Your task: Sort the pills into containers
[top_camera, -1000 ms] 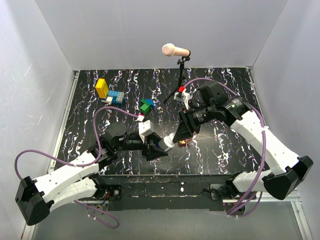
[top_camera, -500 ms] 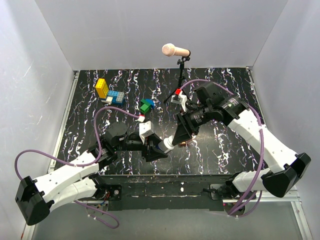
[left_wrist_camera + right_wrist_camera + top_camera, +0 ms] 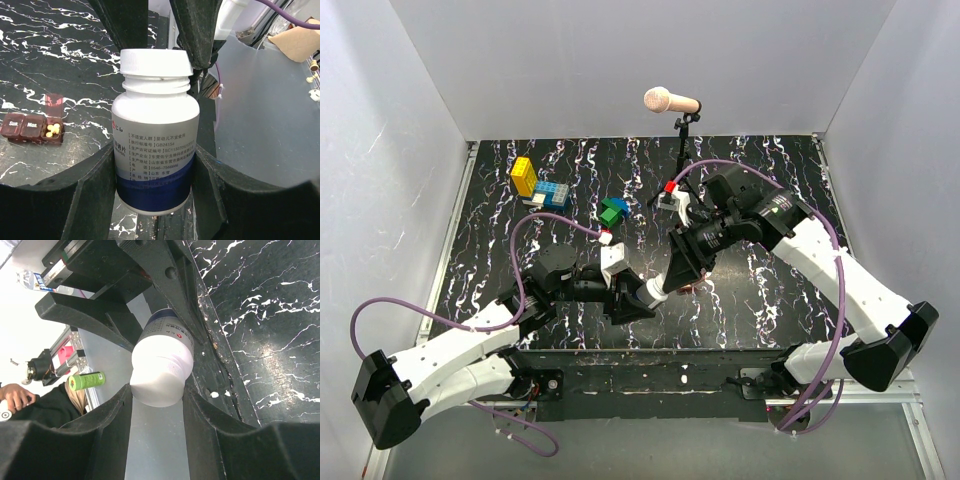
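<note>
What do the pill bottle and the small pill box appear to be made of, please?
The pill bottle looks like opaque white plastic, faintly glossy, with moulded cap. The pill box is likely translucent reddish-brown plastic; its raised lid looks see-through.

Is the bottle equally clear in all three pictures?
Left wrist view: the white, blue-banded plastic pill bottle is sharp, its label readable. Right wrist view: its white cap looks washed out, with little detail. Top view: even light, bottle tiny.

Toy blocks (image 3: 548, 194), microphone stand (image 3: 682, 150) at rear
</note>
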`<state>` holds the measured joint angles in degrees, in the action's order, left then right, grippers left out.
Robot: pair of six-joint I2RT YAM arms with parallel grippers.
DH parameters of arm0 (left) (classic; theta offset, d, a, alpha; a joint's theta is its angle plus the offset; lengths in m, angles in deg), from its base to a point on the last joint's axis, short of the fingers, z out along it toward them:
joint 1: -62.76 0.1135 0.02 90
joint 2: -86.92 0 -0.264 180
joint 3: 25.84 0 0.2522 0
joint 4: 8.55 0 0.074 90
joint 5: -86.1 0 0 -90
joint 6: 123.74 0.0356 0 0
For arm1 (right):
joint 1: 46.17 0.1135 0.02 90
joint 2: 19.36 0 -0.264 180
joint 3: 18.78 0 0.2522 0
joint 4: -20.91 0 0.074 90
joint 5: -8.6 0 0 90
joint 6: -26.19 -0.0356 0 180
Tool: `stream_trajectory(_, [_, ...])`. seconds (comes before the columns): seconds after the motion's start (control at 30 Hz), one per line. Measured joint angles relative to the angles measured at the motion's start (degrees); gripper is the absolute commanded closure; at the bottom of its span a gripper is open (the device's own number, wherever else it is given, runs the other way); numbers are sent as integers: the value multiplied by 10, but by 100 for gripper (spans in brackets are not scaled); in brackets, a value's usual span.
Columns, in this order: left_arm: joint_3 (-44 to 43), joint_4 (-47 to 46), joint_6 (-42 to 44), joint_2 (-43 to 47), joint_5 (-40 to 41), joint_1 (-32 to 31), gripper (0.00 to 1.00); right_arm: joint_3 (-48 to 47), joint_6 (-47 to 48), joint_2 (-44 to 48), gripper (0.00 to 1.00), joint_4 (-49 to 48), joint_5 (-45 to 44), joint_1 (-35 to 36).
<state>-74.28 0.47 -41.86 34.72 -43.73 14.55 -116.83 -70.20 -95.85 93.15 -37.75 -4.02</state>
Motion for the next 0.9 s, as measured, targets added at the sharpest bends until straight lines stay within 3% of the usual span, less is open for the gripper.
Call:
stream_trajectory(0.4, [-4, -14, -59, 0, -50, 1, 100, 0, 50, 19, 56, 0, 22, 10])
stream_trajectory(0.9, [-47, -26, -165, -26, -155, 1, 100, -5, 115, 46, 56, 10, 84, 21])
